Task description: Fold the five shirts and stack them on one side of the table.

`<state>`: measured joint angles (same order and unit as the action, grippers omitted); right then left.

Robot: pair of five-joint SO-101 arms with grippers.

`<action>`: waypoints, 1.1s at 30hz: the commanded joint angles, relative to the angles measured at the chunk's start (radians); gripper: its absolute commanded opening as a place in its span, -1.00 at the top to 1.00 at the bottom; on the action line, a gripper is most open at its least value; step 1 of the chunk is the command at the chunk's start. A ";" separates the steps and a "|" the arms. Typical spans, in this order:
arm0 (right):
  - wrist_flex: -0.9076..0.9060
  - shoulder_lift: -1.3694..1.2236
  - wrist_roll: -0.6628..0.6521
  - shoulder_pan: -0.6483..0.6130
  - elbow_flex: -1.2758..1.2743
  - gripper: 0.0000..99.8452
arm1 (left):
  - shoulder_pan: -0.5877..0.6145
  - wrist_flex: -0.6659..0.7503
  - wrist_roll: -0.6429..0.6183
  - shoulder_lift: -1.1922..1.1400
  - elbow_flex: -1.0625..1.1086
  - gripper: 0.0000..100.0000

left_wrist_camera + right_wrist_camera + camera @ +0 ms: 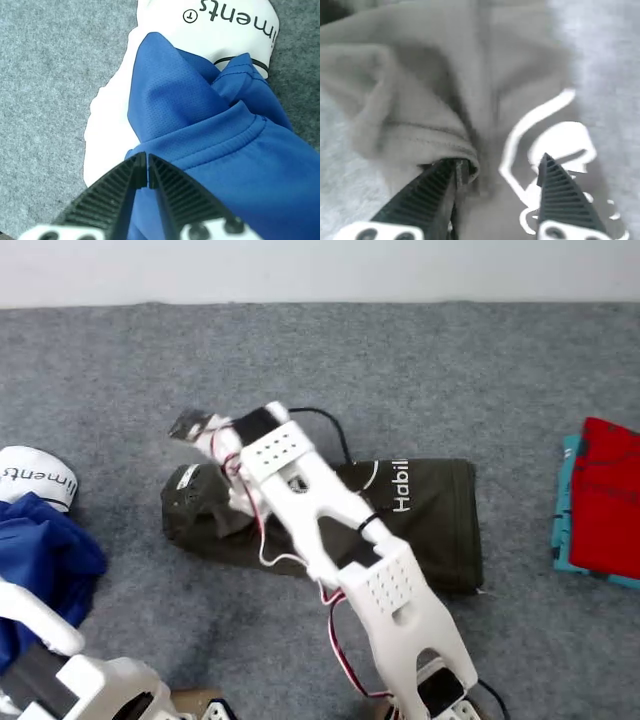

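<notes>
Right gripper (502,165) is wide open over the dark shirt (440,510) at its 9 o'clock end, probably lining up a fold grab.

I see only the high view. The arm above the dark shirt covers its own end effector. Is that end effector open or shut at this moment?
Observer: Open. In the right wrist view the right end effector is spread wide, low over the dark shirt, with one side against a fold of the cloth.
Operator: Thank you. And the other one, near the blue shirt?
Observer: The left end effector is shut, and its tip is well above the blue shirt.
</notes>
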<state>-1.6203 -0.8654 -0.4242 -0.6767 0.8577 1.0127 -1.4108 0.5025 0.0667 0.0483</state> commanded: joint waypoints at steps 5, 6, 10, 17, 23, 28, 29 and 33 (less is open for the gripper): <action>-0.153 -0.035 0.015 0.051 0.308 0.70 | -0.002 0.005 0.005 0.051 -0.005 0.97; -0.179 -0.031 0.014 0.044 0.333 0.77 | -0.002 -0.002 0.005 0.051 -0.007 0.97; -0.179 0.019 0.017 0.007 0.324 0.98 | -0.003 -0.041 0.006 0.051 -0.010 0.97; -0.176 0.160 0.015 -0.131 0.081 0.98 | 0.000 -0.115 0.006 0.084 -0.028 0.97; -0.105 0.087 0.002 -0.150 0.003 0.98 | -0.014 -0.121 0.006 0.169 -0.022 0.97; 0.091 -0.019 -0.178 -0.019 0.147 0.98 | -0.034 -0.167 0.006 0.207 -0.022 0.97; 0.116 -0.038 -0.204 -0.004 0.195 0.98 | -0.037 -0.178 0.008 0.216 -0.022 0.97; 0.148 -0.088 -0.238 0.018 0.359 0.98 | -0.040 -0.201 0.018 0.264 -0.022 0.97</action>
<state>-1.4975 -0.9528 -0.6360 -0.6782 1.0740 0.9805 -1.5934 0.5040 0.2631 0.0483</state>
